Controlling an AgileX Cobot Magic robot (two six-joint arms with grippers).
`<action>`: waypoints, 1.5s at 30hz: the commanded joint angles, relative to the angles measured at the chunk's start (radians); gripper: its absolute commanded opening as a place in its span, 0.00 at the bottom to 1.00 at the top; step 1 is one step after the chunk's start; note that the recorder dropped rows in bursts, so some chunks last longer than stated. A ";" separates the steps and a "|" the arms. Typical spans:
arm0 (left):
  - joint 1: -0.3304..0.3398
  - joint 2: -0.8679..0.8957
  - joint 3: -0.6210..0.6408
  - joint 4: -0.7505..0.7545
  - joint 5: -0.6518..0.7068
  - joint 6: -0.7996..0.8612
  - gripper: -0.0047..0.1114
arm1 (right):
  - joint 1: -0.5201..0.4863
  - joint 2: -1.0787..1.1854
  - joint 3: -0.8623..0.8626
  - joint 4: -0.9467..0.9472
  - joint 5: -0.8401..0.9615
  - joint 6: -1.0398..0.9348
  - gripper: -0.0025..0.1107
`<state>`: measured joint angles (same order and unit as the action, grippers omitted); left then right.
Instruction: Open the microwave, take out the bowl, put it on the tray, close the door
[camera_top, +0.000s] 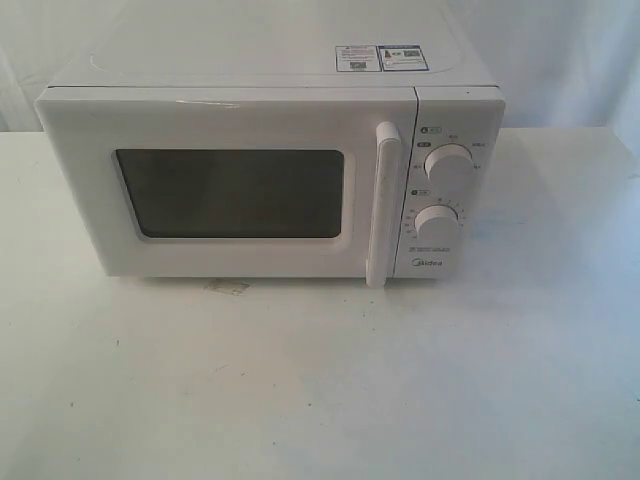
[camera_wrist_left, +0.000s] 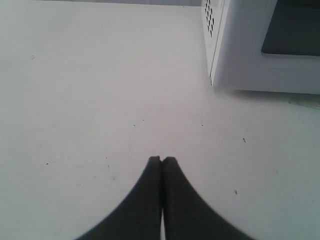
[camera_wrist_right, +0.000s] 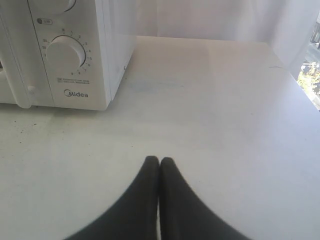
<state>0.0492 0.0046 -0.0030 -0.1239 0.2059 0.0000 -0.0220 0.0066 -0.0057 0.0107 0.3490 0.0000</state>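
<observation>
The white microwave (camera_top: 270, 170) stands at the back of the white table, its door (camera_top: 230, 190) shut, with a dark window and a vertical bar handle (camera_top: 383, 205). Two round knobs (camera_top: 447, 162) sit on its right panel. The bowl and the tray are out of view. My left gripper (camera_wrist_left: 161, 159) is shut and empty above bare table, with the microwave's corner (camera_wrist_left: 235, 55) some way off. The right gripper (camera_wrist_right: 159, 160) is shut and empty too, over the table away from the control panel (camera_wrist_right: 70, 55). Neither arm shows in the exterior view.
The white tabletop (camera_top: 320, 380) stretches in front of the microwave. A small scrap or stain (camera_top: 226, 288) lies under the door's lower edge. A pale curtain (camera_wrist_right: 210, 17) hangs behind the table, whose edge (camera_wrist_right: 300, 87) runs along one side of the right wrist view.
</observation>
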 joint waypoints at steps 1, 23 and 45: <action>-0.005 -0.005 0.003 -0.002 -0.002 -0.007 0.04 | -0.007 -0.007 0.006 -0.005 -0.006 -0.008 0.02; -0.005 -0.005 0.003 -0.002 -0.002 -0.007 0.04 | -0.007 -0.007 0.006 -0.011 -0.718 0.000 0.02; -0.005 -0.005 0.003 -0.002 -0.002 -0.007 0.04 | -0.007 0.311 -0.510 0.219 0.052 -0.310 0.02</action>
<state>0.0492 0.0046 -0.0030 -0.1239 0.2059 0.0000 -0.0233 0.2887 -0.5092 0.2282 0.3198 -0.3076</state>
